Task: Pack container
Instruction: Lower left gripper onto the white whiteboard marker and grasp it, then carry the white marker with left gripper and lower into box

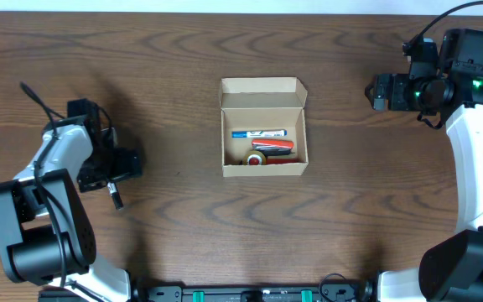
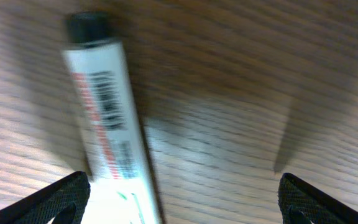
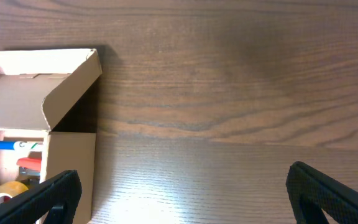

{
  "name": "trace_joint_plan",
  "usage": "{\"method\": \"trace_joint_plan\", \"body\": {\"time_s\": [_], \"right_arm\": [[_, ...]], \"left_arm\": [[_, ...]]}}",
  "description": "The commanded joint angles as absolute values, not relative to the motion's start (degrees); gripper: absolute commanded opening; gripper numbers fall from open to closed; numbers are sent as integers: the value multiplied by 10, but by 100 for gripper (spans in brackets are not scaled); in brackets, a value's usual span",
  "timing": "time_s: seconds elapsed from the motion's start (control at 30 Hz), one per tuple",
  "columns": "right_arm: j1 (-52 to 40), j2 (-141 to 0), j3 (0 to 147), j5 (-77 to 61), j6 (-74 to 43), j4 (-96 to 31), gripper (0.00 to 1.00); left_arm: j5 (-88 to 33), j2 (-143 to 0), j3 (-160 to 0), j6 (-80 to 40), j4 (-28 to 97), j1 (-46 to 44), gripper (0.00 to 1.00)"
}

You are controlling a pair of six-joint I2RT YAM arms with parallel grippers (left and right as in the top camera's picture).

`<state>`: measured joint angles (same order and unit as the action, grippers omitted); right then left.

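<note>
The container [image 1: 264,169], a plain tan cardboard box, sits on the bare wood of the desk [image 1: 183,67] about midway between its left and right edges, and roughly midway between the far edge and the near edge where the arm bases stand. Its flap lid [image 1: 261,85] is open and lies on the side toward the far edge. Inside the box, a marker with a blue cap [image 1: 258,133] lies crosswise nearest the lid. A red marker [image 1: 273,145] lies just beside it on the near side, and a roll of tape [image 1: 257,158] sits against the near wall. The left end effector [image 2: 182,193] hangs low over the desk toward the left edge, well apart from the container, with its fingers spread wide and gripping nothing. In the left wrist view a white marker [image 2: 107,124] with a black cap [image 2: 89,28] lies flat on the wood between those fingers, close to one of them and far from the other. The view is blurred and the marker's print cannot be read. The right end effector [image 3: 182,193] is up near the far right corner of the desk, also spread open and empty, with only bare wood between its fingers. From its wrist camera the container shows off to one side, lid raised, with the blue cap, the red marker and the tape visible inside.
</note>
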<state>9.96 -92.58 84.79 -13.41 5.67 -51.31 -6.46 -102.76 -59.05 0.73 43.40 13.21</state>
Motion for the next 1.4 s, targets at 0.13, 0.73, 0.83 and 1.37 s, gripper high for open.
{"method": "trace_joint_plan", "body": {"time_s": [0.13,0.73,0.83,1.37], "right_arm": [[101,-929,853,-134,65,-517,98],[101,-929,853,-134,65,-519,98],[101,-929,853,-134,65,-520,98],[101,-929,853,-134,65,-521,98]], "left_arm": [[-76,-1035,-585,26,431,157,95],[-86,-1035,-559,26,407,157,95],[-86,-1035,-559,26,407,157,78],[-86,-1035,-559,25,431,157,10]]}}
